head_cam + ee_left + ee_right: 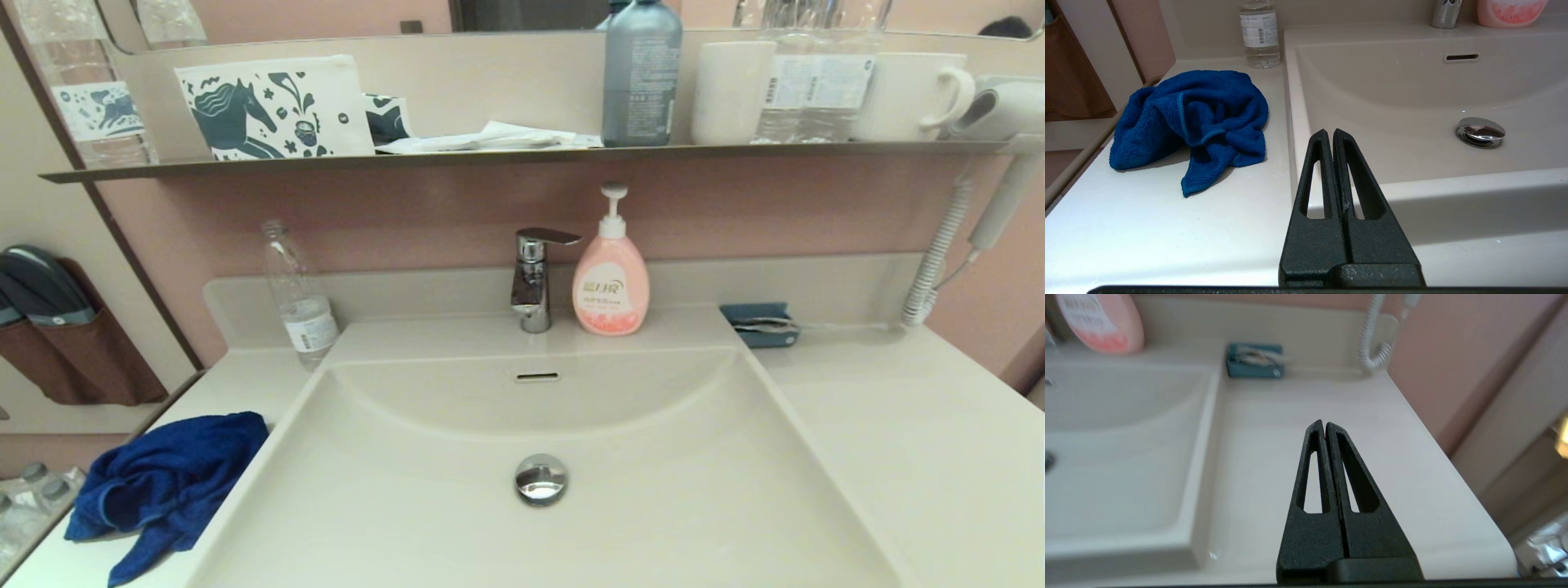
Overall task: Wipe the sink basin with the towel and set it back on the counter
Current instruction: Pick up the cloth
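The royal-blue towel (159, 486) (1194, 122) lies bunched on the counter (898, 425) (1147, 228) left of the sink basin (653, 523) (1392, 94), one corner trailing toward the front edge. The basin holds nothing; its chrome drain plug (540, 478) (1480, 131) and overflow slot (537, 376) (1461, 57) show. My left gripper (1332, 132) is shut and empty, low at the front over the basin's left rim, right of the towel and apart from it. My right gripper (1324, 424) is shut and empty, over the counter (1372, 465) right of the basin (1118, 449). Neither arm shows in the head view.
At the back stand a tap (535, 278), a pink soap bottle (611, 282), a clear water bottle (298, 302) (1259, 34) and a small blue holder (759, 325) (1255, 361). A coiled cord (939, 253) hangs at the right. A dark shelf (522, 155) above carries bottles and mugs.
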{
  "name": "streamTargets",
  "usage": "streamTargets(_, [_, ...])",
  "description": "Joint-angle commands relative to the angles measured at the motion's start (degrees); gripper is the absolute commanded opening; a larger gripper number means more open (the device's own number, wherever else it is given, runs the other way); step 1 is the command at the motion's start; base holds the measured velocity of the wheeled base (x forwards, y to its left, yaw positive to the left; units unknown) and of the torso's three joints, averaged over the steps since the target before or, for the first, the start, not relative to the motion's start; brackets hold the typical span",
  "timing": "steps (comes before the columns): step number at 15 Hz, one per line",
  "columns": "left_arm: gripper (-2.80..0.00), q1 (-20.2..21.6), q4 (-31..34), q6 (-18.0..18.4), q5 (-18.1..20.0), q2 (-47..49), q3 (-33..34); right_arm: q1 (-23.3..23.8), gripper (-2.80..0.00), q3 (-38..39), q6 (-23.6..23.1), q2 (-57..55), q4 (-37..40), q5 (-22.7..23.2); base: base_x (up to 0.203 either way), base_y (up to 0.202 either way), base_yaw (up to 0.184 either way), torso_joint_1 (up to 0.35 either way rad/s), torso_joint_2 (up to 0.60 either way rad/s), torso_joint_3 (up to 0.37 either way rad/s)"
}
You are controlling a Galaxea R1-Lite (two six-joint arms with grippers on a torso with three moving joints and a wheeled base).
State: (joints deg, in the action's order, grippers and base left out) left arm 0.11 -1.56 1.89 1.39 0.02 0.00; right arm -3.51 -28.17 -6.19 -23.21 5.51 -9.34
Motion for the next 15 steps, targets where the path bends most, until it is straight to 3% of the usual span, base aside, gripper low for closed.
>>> streamTargets(1, [-2.8, -0.02, -0.02, 0.01, 0.02, 0.06, 0.0, 1.88, -2.8, 0.64, -0.51, 11.29, 6.7, -0.73, 0.0, 0.0, 0.0, 0.0, 0.0, 0.0])
streamTargets(4, [-2.8, -0.02, -0.02, -0.04, 0.02, 0.06, 0.0, 3.22, -2.8, 5.64, -0.78, 17.61, 8.75, -0.52, 0.0, 0.0, 0.0, 0.0, 0.0, 0.0])
streamTargets(7, [-2.8, 0.06, -0.02, -0.04, 0.02, 0.06, 0.0, 3.49, -2.8, 10.81, -0.16, 23.19, 8.3, 3.62, 0.0, 0.0, 0.0, 0.0, 0.0, 0.0])
streamTargets(10, [-2.8, 0.03, -0.02, -0.04, 0.02, 0.06, 0.0, 3.51, -2.8, 16.91, 5.3, 23.21, 4.83, 6.88, 0.0, 0.0, 0.0, 0.0, 0.0, 0.0])
streamTargets(15, [-2.8, -0.02, -0.02, -0.04, 0.02, 0.06, 0.0, 3.51, -2.8, 24.61, 5.31, 23.21, -0.95, 7.48, 0.0, 0.0, 0.0, 0.0, 0.0, 0.0])
